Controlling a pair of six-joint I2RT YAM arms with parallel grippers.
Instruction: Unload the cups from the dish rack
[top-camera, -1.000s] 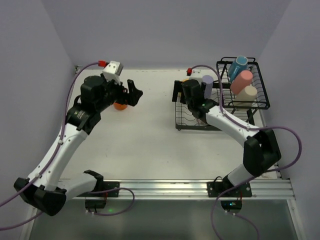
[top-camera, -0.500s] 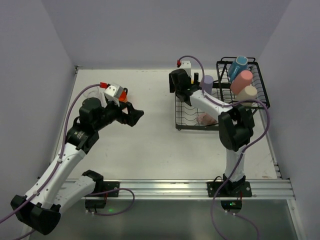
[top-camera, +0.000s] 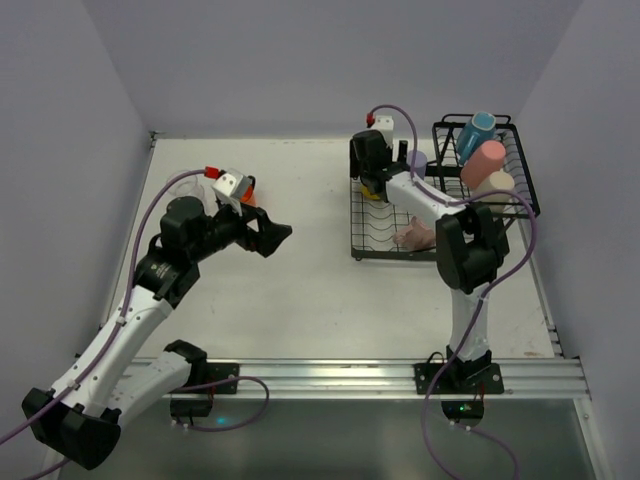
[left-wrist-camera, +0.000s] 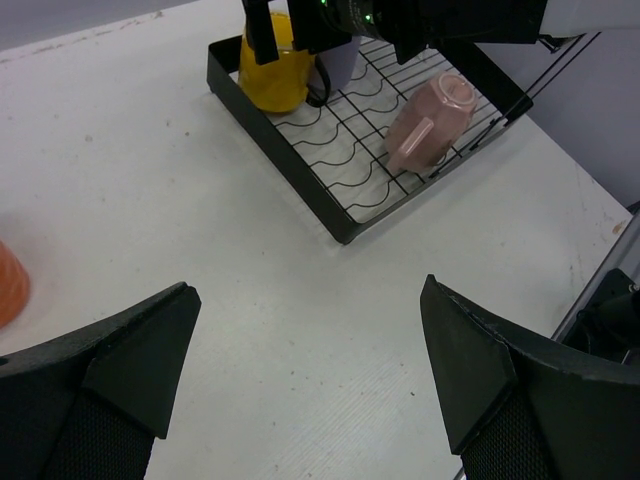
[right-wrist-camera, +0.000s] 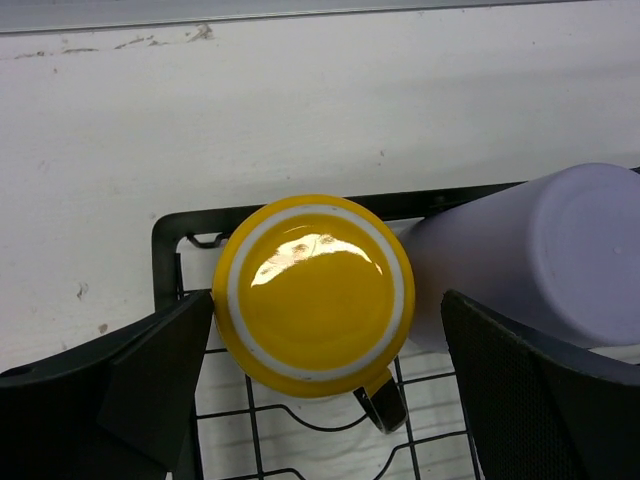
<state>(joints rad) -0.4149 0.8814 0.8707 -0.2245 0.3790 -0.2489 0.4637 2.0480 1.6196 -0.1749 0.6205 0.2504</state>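
The black wire dish rack stands at the right. On its flat tray an upside-down yellow mug stands in the far left corner beside a lavender tumbler. A pale pink mug lies on its side nearer. My right gripper is open, right above the yellow mug, with one finger on either side. The raised basket holds a blue mug, a salmon tumbler and a pale cup. My left gripper is open and empty over the table. An orange mug stands behind it.
The left wrist view shows the rack tray, the yellow mug, the pink mug and the orange mug at the left edge. Purple walls close in the table. A metal rail runs along the near edge.
My left gripper has come down a little and moved toward the near edge of the table. My right arm has reached down and brought its gripper over the yellow mug.
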